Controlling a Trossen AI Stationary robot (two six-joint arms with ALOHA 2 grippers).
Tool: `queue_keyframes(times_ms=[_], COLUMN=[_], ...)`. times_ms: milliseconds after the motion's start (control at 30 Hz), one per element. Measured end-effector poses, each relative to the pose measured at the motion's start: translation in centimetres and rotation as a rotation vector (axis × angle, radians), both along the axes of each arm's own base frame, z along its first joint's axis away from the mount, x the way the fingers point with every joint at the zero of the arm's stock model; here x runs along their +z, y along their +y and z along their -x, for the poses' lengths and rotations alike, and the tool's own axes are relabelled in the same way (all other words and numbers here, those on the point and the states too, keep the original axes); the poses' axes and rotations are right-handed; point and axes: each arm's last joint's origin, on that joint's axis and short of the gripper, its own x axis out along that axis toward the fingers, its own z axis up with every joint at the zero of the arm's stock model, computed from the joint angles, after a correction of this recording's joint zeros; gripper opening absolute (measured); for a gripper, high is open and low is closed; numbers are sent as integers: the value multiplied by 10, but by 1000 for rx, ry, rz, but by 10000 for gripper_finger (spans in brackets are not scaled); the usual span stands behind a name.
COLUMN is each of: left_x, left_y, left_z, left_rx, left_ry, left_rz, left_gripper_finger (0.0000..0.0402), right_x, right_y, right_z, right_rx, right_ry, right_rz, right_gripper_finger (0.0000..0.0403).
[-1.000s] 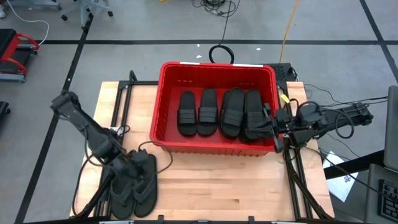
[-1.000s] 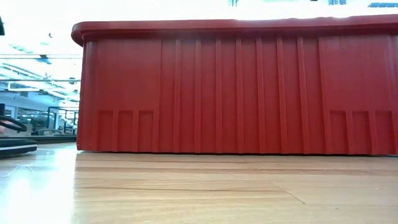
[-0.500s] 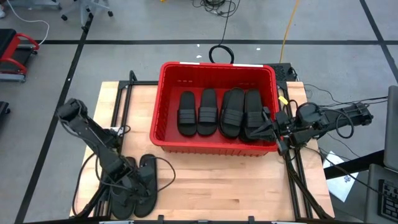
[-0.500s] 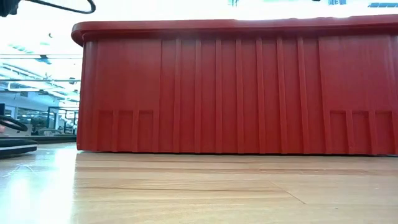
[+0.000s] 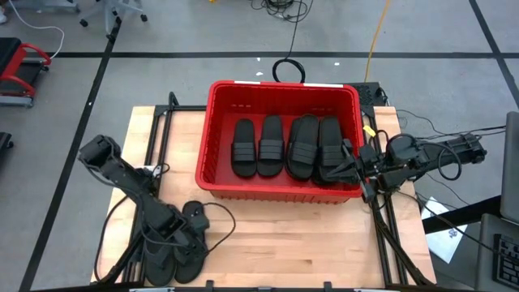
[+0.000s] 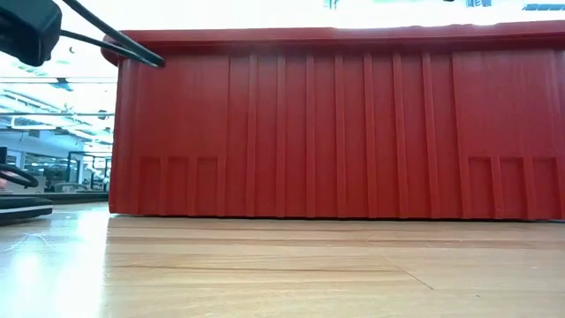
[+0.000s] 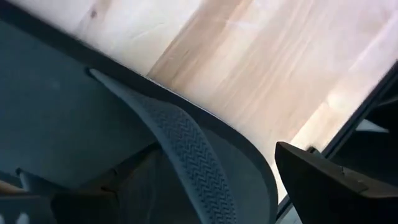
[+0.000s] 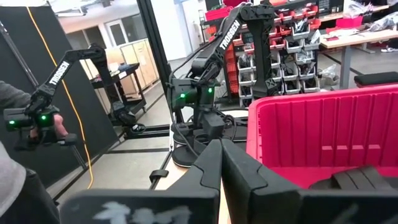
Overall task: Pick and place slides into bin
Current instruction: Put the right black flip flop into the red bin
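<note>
The red bin (image 5: 280, 97) stands at the table's far middle with several black slides (image 5: 284, 146) lying flat in it. The dark-grey flip-flop pair (image 5: 166, 259) lies on the table near its left front corner and also shows in the low view (image 6: 22, 205). My left gripper (image 5: 185, 231) is low over the pair and open. In the left wrist view one flip-flop's ribbed thong strap (image 7: 186, 149) runs between its fingers (image 7: 336, 186). My right gripper (image 5: 347, 168) is shut and empty, held over the bin's right wall beside the rightmost slide (image 5: 328, 150). My left gripper comes from above, slanting toward the table's near edge, with its fingers on either side of the flip-flop's thong strap (image 7: 205, 180). I cannot tell whether a finger touches the strap or the footbed. The flip-flop lies flat on the table.
Bare wooden table top (image 5: 300, 243) lies between the bin and the near edge. Cables loop beside the flip-flops (image 5: 219, 223). In the right wrist view a person's hand (image 8: 53, 127) holds a control arm beyond the table. The bin's wall (image 6: 335, 124) fills the low view.
My left gripper has gone toward the table's near edge and down onto the flip-flop pair, its arm swinging with it into the low view's top left. The flip-flops stay where they lay.
</note>
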Motion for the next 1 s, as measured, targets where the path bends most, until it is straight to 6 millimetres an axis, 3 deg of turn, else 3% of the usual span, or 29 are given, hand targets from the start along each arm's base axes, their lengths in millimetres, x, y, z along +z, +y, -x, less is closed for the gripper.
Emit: queue_keyframes(times_ms=[100, 167, 367, 433, 1000], left_x=[1, 1, 1, 1, 24], left_y=[-1, -2, 0, 0, 3], left_z=[-2, -2, -2, -2, -1], left_rx=[-62, -110, -162, -172, -156], left_ry=[-4, -4, 4, -1, -139], left_rz=[28, 48, 53, 52, 83], left_gripper_finger=[285, 246, 54, 16, 2], right_x=[0, 0, -1, -2, -2], right_y=[0, 0, 0, 0, 0], right_z=[0, 0, 0, 0, 0], right_rx=[0, 1, 2, 2, 4], right_ry=[-4, -7, -3, 3, 0], right_rz=[17, 34, 53, 55, 96], right_gripper_finger=[0, 0, 0, 0, 0])
